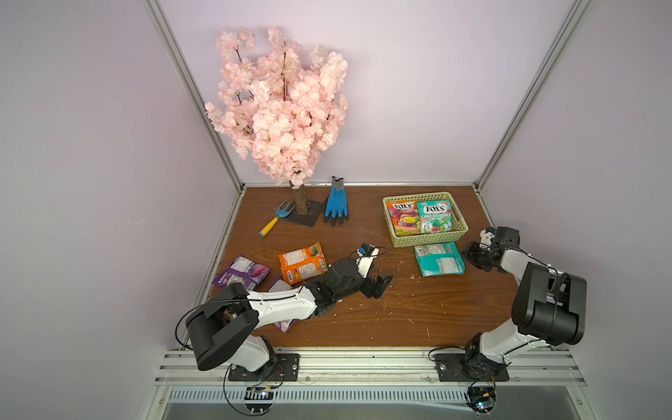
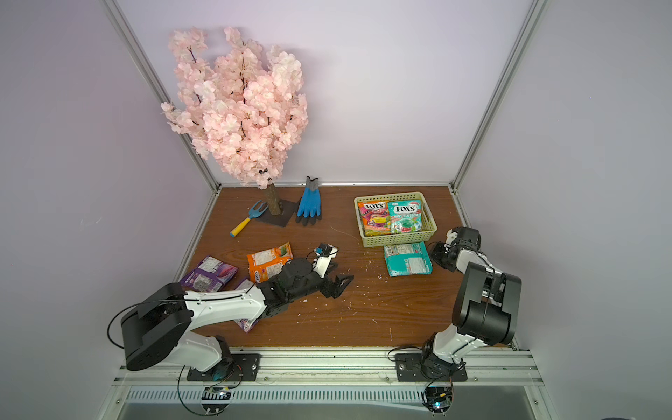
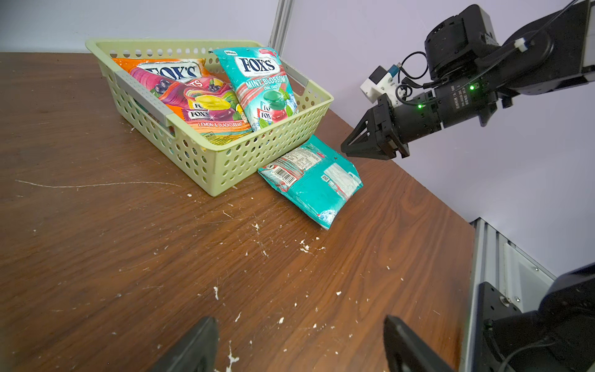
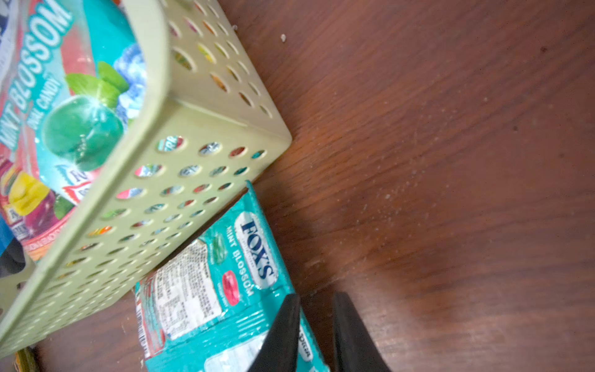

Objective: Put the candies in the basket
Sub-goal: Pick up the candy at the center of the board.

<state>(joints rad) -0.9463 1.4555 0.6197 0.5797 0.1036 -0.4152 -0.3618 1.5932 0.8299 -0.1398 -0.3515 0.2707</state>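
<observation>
Behind, tree [image 1: 280,105], glove [image 1: 336,203], fork [image 1: 275,217], left arm [image 1: 283,302] covering purple packet [image 1: 279,285]

Both top views are bright and even, lit softly from overhead; my arms [image 1: 283,302] throw only faint, soft-edged shadows on the table [image 1: 400,320]. My left wrist view is crisp, with sheen on the glossy packets [image 3: 264,83], though my left fingers [image 3: 193,348] sit out of focus. My right wrist view is mostly clear: the basket [image 4: 193,122] is only a little soft, and a dark shadow pools beside my right fingers [image 4: 283,338].
</observation>
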